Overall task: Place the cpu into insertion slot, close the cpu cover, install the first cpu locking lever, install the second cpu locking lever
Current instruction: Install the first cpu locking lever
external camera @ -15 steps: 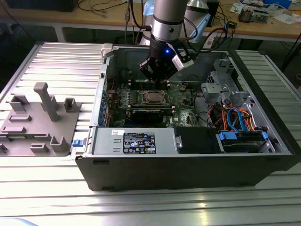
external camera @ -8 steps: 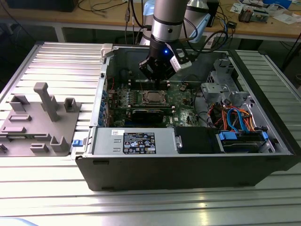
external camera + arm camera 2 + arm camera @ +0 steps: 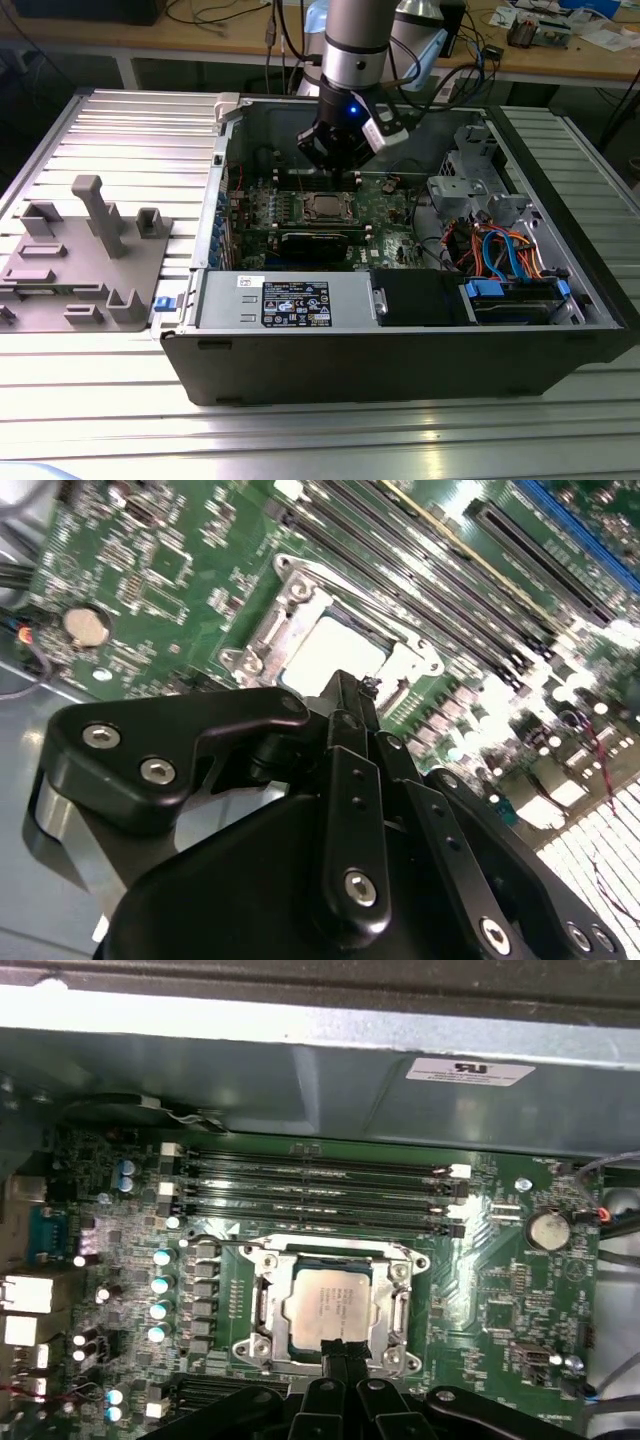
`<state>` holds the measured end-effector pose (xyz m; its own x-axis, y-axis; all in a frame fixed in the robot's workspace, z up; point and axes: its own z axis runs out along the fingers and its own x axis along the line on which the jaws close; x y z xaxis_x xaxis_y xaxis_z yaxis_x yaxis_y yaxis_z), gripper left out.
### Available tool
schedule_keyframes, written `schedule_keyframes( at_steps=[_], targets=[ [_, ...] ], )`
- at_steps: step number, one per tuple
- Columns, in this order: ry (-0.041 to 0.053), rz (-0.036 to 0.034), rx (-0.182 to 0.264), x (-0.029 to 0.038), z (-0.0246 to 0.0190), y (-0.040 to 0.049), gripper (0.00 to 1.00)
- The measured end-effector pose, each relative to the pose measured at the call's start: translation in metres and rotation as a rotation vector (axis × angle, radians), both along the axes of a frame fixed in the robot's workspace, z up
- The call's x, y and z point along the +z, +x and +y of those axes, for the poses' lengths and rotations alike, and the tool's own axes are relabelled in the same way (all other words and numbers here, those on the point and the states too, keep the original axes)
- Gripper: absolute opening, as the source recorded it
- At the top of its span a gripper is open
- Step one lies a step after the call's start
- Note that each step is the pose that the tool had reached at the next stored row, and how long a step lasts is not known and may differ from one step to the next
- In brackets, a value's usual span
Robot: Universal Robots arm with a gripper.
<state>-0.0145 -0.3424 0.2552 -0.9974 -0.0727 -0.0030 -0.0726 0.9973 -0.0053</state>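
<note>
Cpu (image 3: 325, 1300), framed by cover (image 3: 264, 1306), lying flat just below tip of closed, empty gripper (image 3: 340, 1346).

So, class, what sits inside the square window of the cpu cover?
The cpu, its silver-grey top showing through the cpu cover in the first wrist view. The insertion slot's contact field beneath the chip is covered and cannot be seen.
</note>
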Motion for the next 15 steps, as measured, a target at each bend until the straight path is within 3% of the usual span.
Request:
schedule_keyframes(
  at_steps=[11,15],
  targets=[
    [-0.0001,-0.011,0.0,0.0,0.0,0.0,0.11],
    [-0.0003,-0.0116,0.0,0.0007,0.0,-0.0004,0.11]
  ],
)
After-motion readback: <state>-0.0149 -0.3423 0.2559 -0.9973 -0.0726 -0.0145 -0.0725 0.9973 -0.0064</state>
